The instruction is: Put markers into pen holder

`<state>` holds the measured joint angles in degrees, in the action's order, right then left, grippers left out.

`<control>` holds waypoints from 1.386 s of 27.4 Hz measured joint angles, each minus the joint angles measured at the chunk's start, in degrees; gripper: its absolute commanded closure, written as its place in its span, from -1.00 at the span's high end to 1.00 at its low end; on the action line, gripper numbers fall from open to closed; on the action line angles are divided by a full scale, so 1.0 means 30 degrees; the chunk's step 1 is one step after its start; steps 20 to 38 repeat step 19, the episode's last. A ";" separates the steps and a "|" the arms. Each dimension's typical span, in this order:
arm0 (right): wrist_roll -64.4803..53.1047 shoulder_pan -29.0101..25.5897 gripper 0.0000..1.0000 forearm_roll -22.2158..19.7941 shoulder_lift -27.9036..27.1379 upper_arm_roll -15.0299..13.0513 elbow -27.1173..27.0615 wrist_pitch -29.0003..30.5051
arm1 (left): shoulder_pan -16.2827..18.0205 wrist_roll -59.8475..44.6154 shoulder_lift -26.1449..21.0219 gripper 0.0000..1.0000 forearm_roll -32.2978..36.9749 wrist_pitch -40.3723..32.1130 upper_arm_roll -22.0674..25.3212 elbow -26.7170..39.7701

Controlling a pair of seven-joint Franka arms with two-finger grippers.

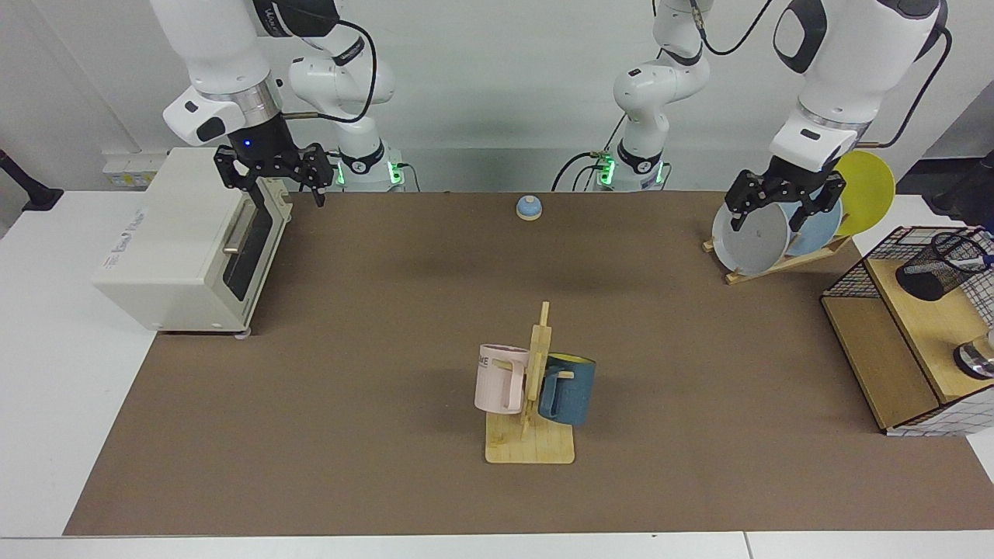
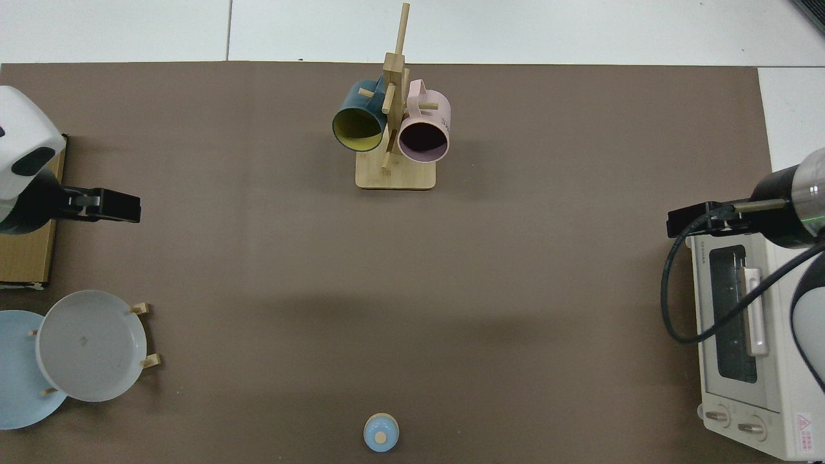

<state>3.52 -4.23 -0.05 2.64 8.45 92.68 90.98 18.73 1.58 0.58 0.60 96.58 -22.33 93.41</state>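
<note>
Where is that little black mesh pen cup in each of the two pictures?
Facing view: the pen holder stands at the far right, on the wire basket's wooden shelf.
Top view: not in it; only the shelf's edge shows at far left.
Shared landmark: the grey plate.

Black wire-mesh pen holder (image 1: 936, 264) on matt wooden shelf (image 1: 928, 330).

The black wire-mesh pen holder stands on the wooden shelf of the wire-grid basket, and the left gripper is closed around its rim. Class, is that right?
One detail is wrong. The facing view shows the black wire-mesh pen holder on the wooden shelf of the wire-grid basket, but the left gripper is not at its rim: it hangs open, apart from it, in front of the grey plate.
</note>
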 measured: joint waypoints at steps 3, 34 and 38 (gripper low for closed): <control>0.0000 0.0000 1.00 0.0000 0.0000 0.0000 0.0000 0.0000 | -0.2901 -0.0134 0.0018 1.00 -0.0009 -0.0276 0.2620 -0.0032; 0.0000 0.0000 1.00 0.0000 0.0000 0.0000 0.0000 0.0000 | -0.6882 -0.0264 0.0049 1.00 -0.0021 -0.0684 0.6215 -0.0542; 0.0000 0.0000 1.00 0.0000 0.0000 0.0000 0.0000 0.0000 | -0.6882 -0.0264 0.0049 1.00 -0.0021 -0.0684 0.6215 -0.0542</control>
